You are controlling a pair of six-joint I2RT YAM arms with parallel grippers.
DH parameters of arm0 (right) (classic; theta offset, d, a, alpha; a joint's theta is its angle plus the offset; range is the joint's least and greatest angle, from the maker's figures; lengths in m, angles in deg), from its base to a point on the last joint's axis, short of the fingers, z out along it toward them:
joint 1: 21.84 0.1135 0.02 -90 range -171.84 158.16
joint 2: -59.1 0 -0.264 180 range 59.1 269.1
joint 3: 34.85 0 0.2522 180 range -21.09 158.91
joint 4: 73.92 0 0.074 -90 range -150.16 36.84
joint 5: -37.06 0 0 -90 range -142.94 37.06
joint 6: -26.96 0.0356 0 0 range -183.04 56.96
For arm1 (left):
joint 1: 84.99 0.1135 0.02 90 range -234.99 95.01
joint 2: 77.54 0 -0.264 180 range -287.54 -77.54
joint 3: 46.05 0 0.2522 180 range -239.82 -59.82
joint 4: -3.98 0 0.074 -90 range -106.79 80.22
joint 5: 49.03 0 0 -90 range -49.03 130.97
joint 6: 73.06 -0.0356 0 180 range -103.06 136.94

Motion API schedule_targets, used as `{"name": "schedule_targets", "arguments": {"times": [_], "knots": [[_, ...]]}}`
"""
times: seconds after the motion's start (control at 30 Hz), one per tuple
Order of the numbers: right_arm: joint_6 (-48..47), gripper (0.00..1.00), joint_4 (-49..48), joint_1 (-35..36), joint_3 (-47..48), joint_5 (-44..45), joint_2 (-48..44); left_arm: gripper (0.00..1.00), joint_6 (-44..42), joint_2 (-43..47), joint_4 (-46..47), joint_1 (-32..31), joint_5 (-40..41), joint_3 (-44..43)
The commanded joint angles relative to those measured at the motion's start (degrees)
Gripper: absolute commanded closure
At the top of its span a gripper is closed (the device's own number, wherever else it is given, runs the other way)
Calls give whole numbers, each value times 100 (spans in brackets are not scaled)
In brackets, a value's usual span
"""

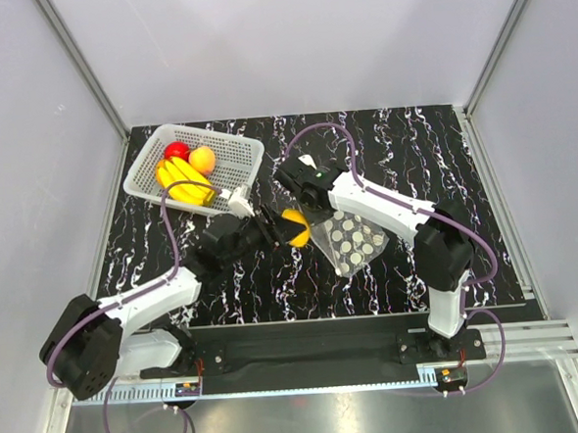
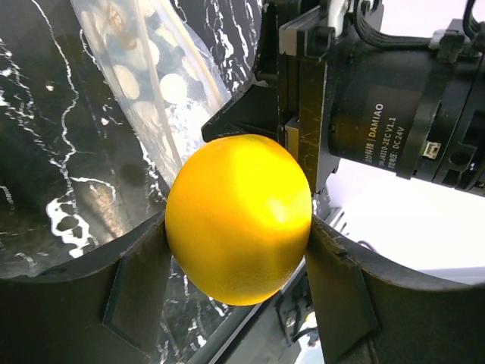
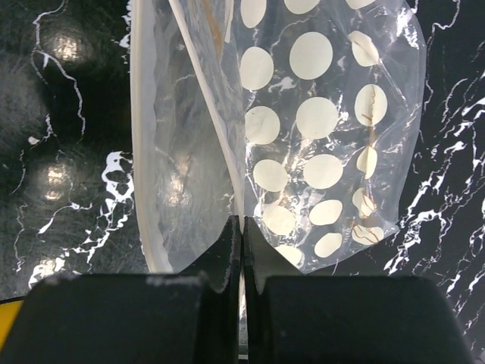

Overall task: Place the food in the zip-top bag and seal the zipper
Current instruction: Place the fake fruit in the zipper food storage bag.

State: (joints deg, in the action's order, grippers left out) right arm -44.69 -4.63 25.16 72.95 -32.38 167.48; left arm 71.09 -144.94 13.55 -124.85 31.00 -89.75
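My left gripper (image 1: 288,228) is shut on the orange fruit (image 1: 296,228), held just left of the zip-top bag's mouth; the fruit fills the left wrist view (image 2: 239,220) between both fingers. The clear zip-top bag (image 1: 355,240) with white dots lies on the table. My right gripper (image 1: 313,207) is shut on one lip of its mouth (image 3: 242,224) and holds it up, so the mouth gapes. The zipper (image 3: 140,152) runs along the other lip. The bananas (image 1: 184,181), red fruit (image 1: 175,150) and yellow-pink fruit (image 1: 202,160) lie in the basket.
The white perforated basket (image 1: 237,161) stands at the back left of the black marbled table (image 1: 274,286). The right arm's wrist (image 2: 379,98) is close beyond the held fruit. Grey walls and metal rails enclose the table.
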Motion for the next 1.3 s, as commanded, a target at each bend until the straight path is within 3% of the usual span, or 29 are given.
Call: {"name": "schedule_targets", "arguments": {"times": [0.0, 0.33, 0.53, 0.73, 1.07, 1.27], "knots": [[55, 100, -165, 99, 115, -166, -238, 53, 412, -115, 1551, -128, 250, -118], [11, 100, -33, 98, 255, -8, -229, 53, 790, -564, 1921, -268, 259, 172], [2, 100, -7, 107, 264, 80, -186, 54, 633, 163, 1860, -452, 742, 786], [20, 100, -33, 98, 246, 1, -203, 54, 412, 719, 1981, -786, 1147, 875], [-42, 100, 63, 98, 343, -201, -264, 54, 324, -80, 2912, -1463, 1226, 831], [-68, 100, 151, 98, 335, -500, -370, 54, 26, -739, 3643, -1516, 1331, 665]]}}
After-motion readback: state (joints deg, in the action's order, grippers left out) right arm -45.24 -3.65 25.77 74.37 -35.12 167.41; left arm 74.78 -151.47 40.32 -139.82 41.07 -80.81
